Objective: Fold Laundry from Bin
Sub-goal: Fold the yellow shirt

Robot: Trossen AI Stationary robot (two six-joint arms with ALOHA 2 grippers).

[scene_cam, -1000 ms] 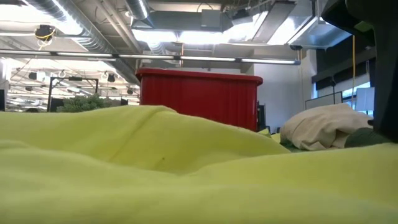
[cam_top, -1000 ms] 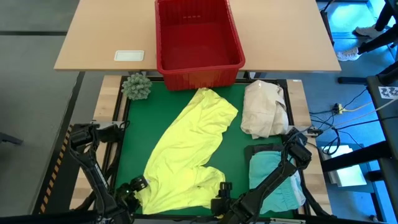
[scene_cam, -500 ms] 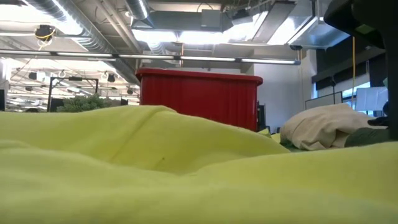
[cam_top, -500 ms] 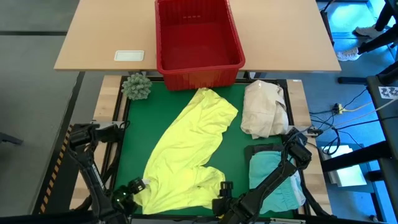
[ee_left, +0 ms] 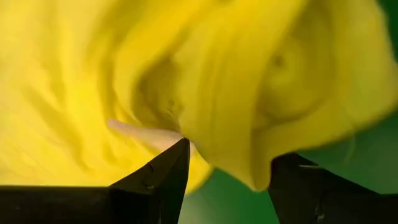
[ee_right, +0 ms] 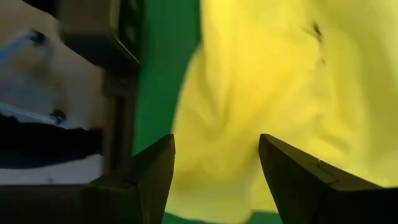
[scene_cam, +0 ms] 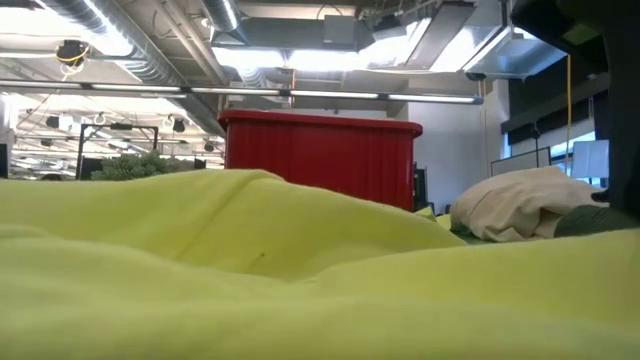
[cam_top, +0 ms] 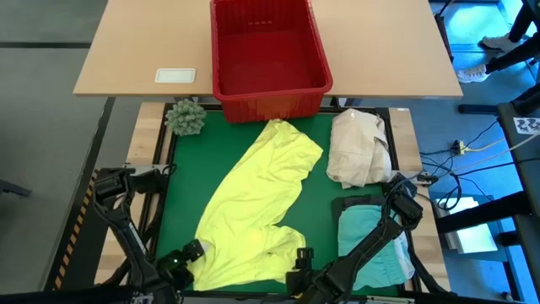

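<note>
- My left gripper [cam_top: 187, 256] and right gripper [cam_top: 299, 262] stand open at the yellow shirt's [cam_top: 257, 203] near corners.
- It runs diagonally toward the bin [cam_top: 268, 52].

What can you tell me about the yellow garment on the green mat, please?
The yellow garment is soft, thin-looking cloth, spread unfolded and wrinkled in a diagonal band across the green mat. Its far end lies just short of the red bin; its near end bunches at the mat's front edge. There the left gripper and right gripper sit at its two near corners, both open, with a fold of cloth between the left one's fingers.
</note>
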